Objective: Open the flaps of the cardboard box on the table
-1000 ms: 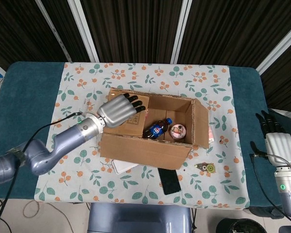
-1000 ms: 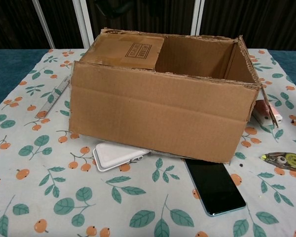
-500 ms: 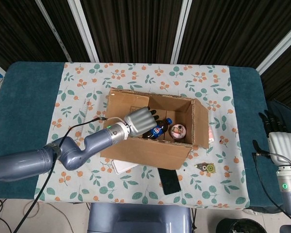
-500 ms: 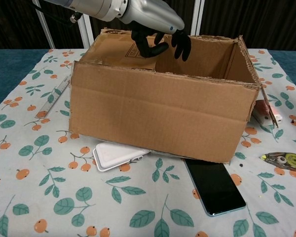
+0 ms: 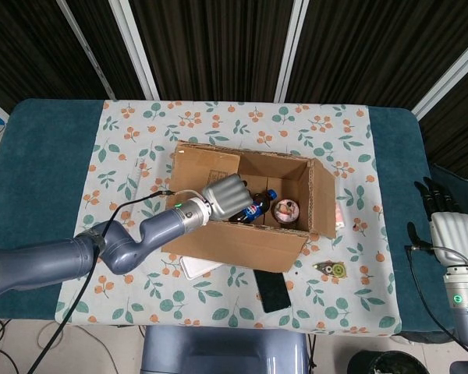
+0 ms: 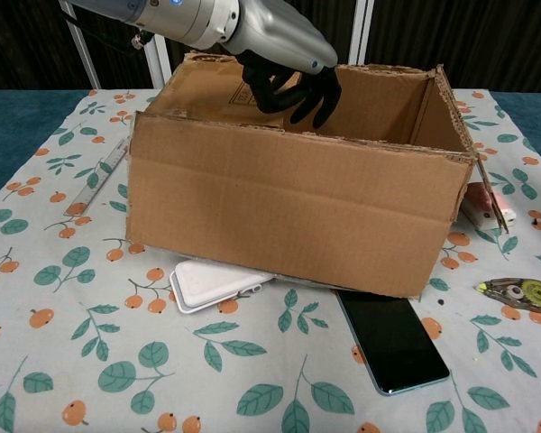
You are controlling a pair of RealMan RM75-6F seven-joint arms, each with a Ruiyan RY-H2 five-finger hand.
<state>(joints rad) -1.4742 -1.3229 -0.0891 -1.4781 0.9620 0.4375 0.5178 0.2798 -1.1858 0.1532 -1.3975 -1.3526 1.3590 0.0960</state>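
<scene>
Cardboard box (image 5: 249, 204) sits mid-bench, top open. Left hand (image 5: 228, 194) reaches inside at its 9 o'clock side, fingers (image 6: 299, 97) curled downward, closing on the folded-in flap. Right hand (image 5: 451, 231) waits at 3 o'clock, fingers straight, empty.

My table (image 5: 51, 156): teal top, floral cloth (image 5: 140, 125) over its middle. On the cloth I log the cardboard box (image 6: 288, 203), a ruler (image 6: 97, 176), a white case (image 6: 212, 284), a black phone (image 6: 392, 341), and a tape dispenser (image 6: 516, 291).
</scene>
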